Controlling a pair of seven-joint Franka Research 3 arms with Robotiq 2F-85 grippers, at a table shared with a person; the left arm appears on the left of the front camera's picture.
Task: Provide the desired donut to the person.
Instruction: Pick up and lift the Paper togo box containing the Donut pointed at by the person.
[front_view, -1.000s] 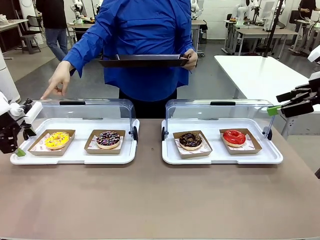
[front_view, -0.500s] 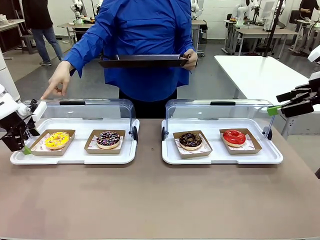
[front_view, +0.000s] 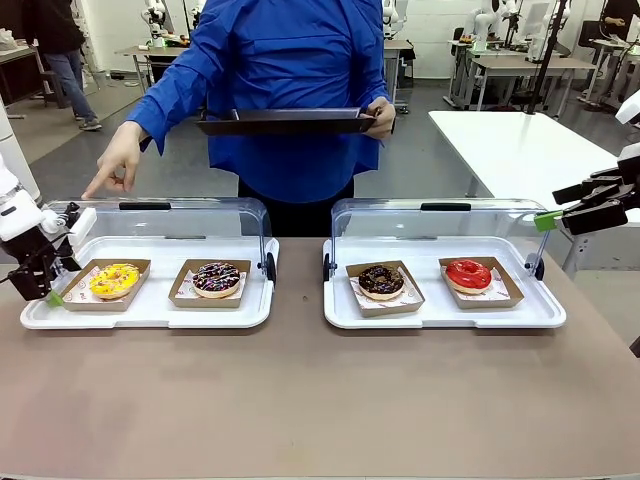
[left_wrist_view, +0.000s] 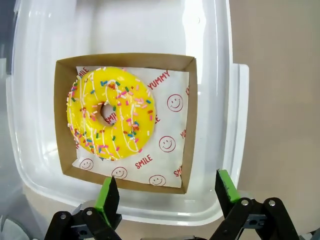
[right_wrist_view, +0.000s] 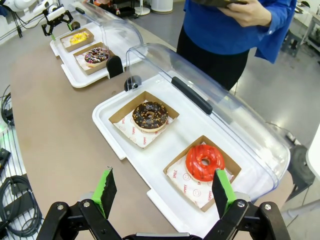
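My left pincer (front_view: 48, 285) (left_wrist_view: 166, 189) stands wide with nothing between its green pads. Against a second ago it has come in from the table's left edge and a little down, and it now hangs just beside the left end of the left tray (front_view: 150, 318). My right pincer (front_view: 548, 218) (right_wrist_view: 162, 192) has not moved. It is also spread wide and empty, and it hovers off the far right corner of the right tray (front_view: 445, 320).

The yellow donut (front_view: 114, 279) (left_wrist_view: 111, 116) lies in its box (left_wrist_view: 190, 125) at the left end of the left tray. That is just beyond my left fingertips, and nothing touches it. Through the left wrist camera the box's near wall sits right above the pads. The donut is ahead and off toward the left finger, so the gap lines up more with the box's right half.

The person (front_view: 290, 60) has kept the same pose. One hand (front_view: 118, 160) points down over that end of the open lid (front_view: 200, 215), and the other (front_view: 382, 118) holds a dark tray (front_view: 285, 122) at chest height. The sprinkled chocolate donut (front_view: 216, 278) sits next to the yellow one. The chocolate donut (front_view: 380, 281) and the red donut (front_view: 468, 273) are on the right tray.
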